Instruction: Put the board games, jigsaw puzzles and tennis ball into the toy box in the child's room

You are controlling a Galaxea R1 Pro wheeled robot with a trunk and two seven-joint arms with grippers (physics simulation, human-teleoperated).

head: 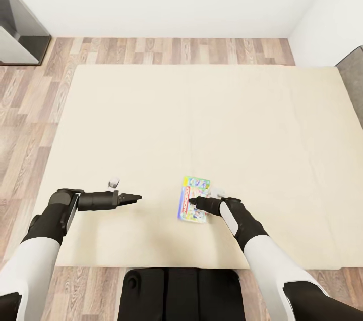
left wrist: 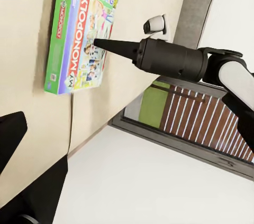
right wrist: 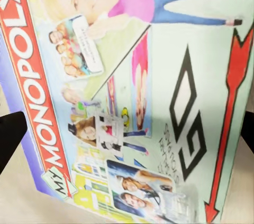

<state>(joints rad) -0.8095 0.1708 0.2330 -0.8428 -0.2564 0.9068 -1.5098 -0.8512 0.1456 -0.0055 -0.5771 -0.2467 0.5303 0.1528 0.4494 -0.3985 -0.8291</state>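
Observation:
A colourful board game with a red "MONOPOLY" band and a green edge lies flat on the beige bed, near its front edge. My right gripper is open, its tip down at the game's lid. In the right wrist view the lid is very close, with a dark fingertip at either side. The left wrist view looks across the mattress at the game and the right gripper's tip on it. My left gripper hovers open over bare mattress, left of the game.
Light wood floor runs along the bed's left and far sides. A dark grey unit with a white panel stands at the far left against the white wall. The grey headboard is at the right. My dark base meets the bed's front edge.

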